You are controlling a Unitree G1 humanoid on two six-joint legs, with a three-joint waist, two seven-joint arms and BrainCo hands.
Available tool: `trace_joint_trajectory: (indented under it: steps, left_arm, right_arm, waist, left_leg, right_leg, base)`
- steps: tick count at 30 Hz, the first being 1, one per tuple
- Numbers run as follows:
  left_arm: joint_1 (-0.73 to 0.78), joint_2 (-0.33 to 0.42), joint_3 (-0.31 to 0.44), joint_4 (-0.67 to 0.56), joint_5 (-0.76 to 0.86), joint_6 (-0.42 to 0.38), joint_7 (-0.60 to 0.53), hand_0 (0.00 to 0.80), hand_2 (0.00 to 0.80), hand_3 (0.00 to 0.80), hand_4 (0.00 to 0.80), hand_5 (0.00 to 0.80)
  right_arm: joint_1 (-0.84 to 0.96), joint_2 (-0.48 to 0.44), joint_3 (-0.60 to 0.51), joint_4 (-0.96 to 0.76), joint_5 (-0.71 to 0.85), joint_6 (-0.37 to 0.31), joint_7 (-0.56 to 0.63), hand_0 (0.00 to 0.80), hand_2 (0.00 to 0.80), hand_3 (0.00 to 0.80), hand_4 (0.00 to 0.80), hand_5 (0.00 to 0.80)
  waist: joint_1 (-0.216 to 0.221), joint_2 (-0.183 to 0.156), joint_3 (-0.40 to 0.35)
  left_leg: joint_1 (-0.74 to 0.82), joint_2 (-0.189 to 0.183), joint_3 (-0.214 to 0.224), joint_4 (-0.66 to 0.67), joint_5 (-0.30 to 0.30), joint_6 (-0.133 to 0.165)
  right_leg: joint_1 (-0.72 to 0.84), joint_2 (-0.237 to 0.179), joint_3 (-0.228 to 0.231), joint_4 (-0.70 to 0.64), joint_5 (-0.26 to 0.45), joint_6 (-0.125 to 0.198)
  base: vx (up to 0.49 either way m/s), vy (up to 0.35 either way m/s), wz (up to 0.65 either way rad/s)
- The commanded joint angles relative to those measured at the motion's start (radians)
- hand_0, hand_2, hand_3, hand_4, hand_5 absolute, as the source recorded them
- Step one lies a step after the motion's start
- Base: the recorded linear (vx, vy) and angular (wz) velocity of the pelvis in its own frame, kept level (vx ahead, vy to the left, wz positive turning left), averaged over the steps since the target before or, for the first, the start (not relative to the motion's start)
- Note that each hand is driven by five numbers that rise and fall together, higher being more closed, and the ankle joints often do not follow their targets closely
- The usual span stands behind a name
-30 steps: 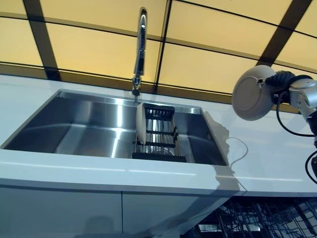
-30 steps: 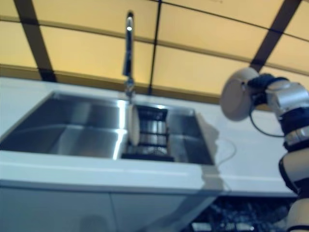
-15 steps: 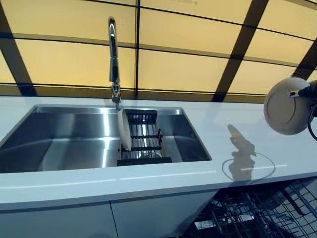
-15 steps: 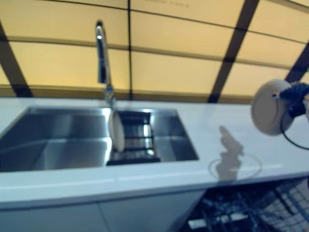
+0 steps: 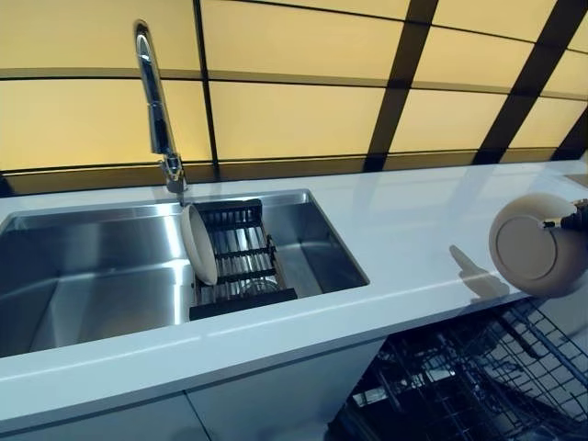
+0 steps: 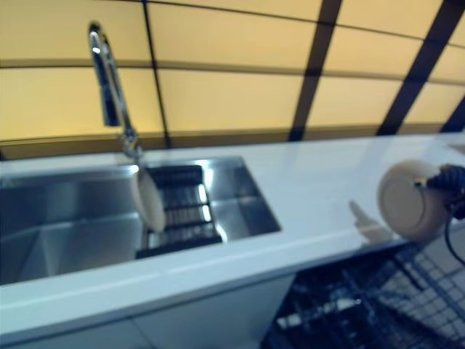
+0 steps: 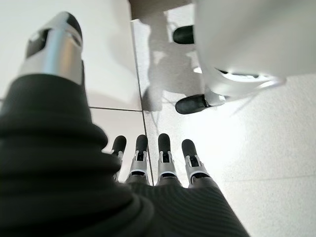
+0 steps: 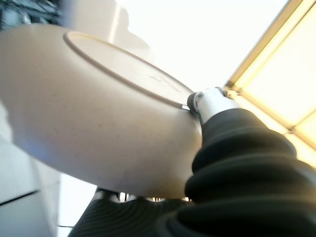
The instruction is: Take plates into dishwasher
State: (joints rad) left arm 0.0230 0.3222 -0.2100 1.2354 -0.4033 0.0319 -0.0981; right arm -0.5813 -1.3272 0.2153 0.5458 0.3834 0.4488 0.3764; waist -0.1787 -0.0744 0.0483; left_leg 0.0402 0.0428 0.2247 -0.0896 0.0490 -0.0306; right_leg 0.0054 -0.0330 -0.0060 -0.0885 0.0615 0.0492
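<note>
1. A beige plate [image 5: 536,244] is held by the right hand [image 8: 210,101] at the right edge of the head views, in the air over the front edge of the white counter [image 5: 404,230] and above the open dishwasher rack [image 5: 478,381].
2. In the right wrist view the plate is seen pinched at its rim: a silver digit lies against the foot ring on the underside, and the rest of the grip is hidden behind the plate and the dark cover.
3. The plate is carried nearly on edge, its underside turned toward the head camera and its flat plane close to upright.
4. The relation that matters is judged to be this: the rack lies below and slightly in front of the held plate, so the move ahead is chiefly downward, with the plate's edge kept in line with the rack wires.
5. How the rack's tines run relative to the plate's plane cannot be told; the wire grid is dark and partly cut off.
6. A second plate [image 5: 197,243] is left standing on edge in the black drying rack [image 5: 241,262] inside the steel sink [image 5: 92,266], below the faucet [image 5: 154,101] and well apart from the right hand.
7. The left hand [image 7: 158,158] is shown only in its own wrist view, fingers straight and side by side over the floor, nothing held.
8. The right hand is therefore the only one placed for the loading step.
</note>
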Motion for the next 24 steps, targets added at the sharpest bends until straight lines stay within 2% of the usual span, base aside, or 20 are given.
trace_joint_trajectory:
  steps: [1,10,18,24]
  left_arm:
    - [-0.033,0.034,0.042,0.018,0.056,-0.018,-0.015,0.0,0.0,0.0,0.0,0.0]
    - [-0.031,0.032,0.071,0.014,0.102,-0.024,-0.028,0.0,0.0,0.0,0.0,0.0]
    - [-0.023,0.028,0.085,0.023,0.1,-0.024,-0.02,0.0,0.0,0.0,0.0,0.0]
    - [-0.027,0.026,0.081,0.016,0.106,-0.024,-0.021,0.0,0.0,0.0,0.0,0.0]
  right_arm:
    - [-0.009,-0.036,-0.072,-0.021,-0.038,-0.06,0.002,0.8,0.8,0.8,0.8,0.8]
    - [0.311,0.026,-0.284,-0.151,-0.066,-0.054,0.089,0.8,0.8,0.8,0.8,0.8]
    - [0.472,0.086,-0.373,-0.244,-0.074,-0.083,0.086,0.8,0.8,0.8,0.8,0.8]
    - [0.533,0.148,-0.383,-0.33,-0.091,-0.06,0.089,0.8,0.8,0.8,0.8,0.8]
  waist:
    - [0.002,-0.06,0.0]
    - [-0.05,-0.062,0.004]
    - [-0.078,-0.058,-0.001]
    - [-0.081,-0.046,0.002]
  left_leg:
    - [0.052,0.049,-0.011,0.002,-0.056,-0.037]
    - [0.058,0.064,0.031,0.002,-0.057,-0.036]
    - [0.064,0.074,0.062,0.002,-0.059,-0.038]
    - [0.061,0.078,0.068,0.002,-0.057,-0.041]
  right_leg:
    - [-0.005,-0.049,0.036,0.02,0.051,0.108]
    - [-0.021,-0.037,0.065,0.023,0.059,0.112]
    - [-0.029,-0.023,0.085,0.021,0.062,0.116]
    - [-0.032,-0.022,0.085,0.016,0.065,0.117]
  base:
    - [-0.014,-0.027,-0.15]
    - [-0.008,-0.023,-0.11]
    - [0.001,-0.017,-0.14]
    - [-0.019,-0.025,-0.06]
